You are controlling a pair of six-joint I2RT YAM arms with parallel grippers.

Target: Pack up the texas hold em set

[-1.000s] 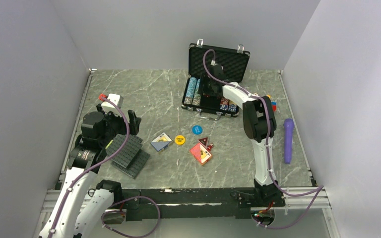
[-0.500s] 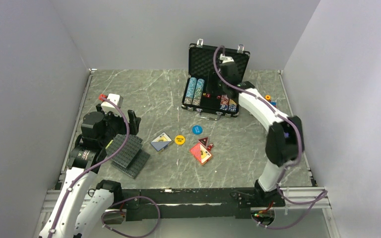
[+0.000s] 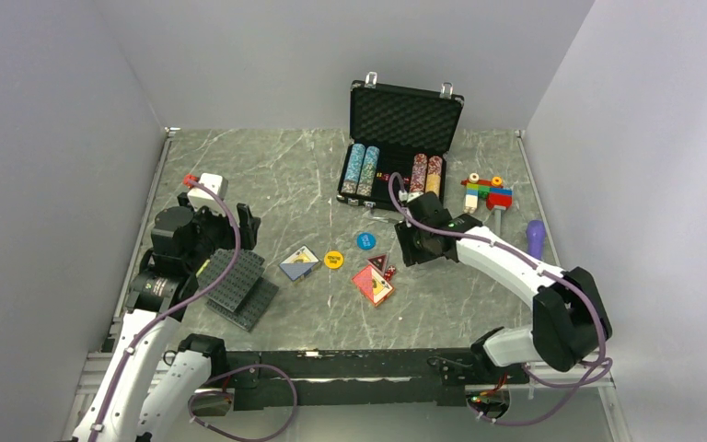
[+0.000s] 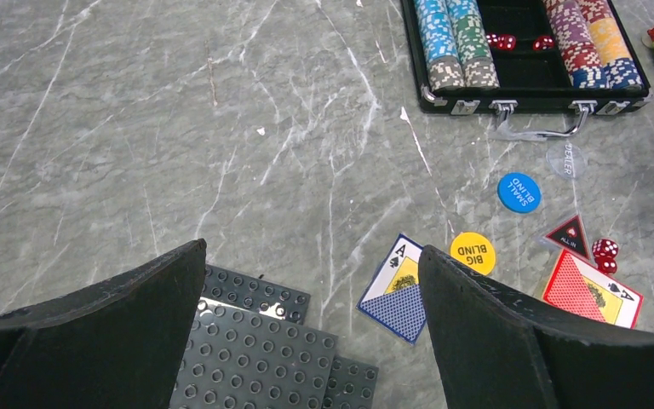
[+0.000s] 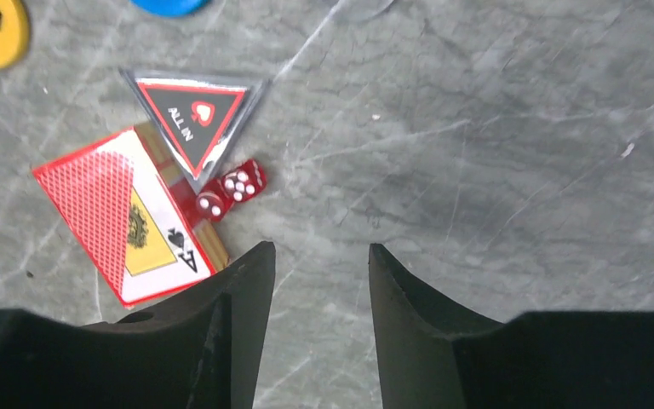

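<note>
Two red dice (image 5: 234, 189) lie at the tip of the all-in triangle (image 5: 194, 115), short of the open briefcase (image 3: 405, 115). Tiny, hard, slick: pinch flat faces. The right gripper (image 5: 319, 256) hovers parted just beside them; the left gripper (image 4: 311, 251) is parted too.

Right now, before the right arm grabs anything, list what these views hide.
Purple object: top view, lower part behind the right arm.
Case dice: top view, too small to count.
Grey studded plates: left wrist view, cut by bottom edge.
Blue button: right wrist view, cut by top edge.
</note>
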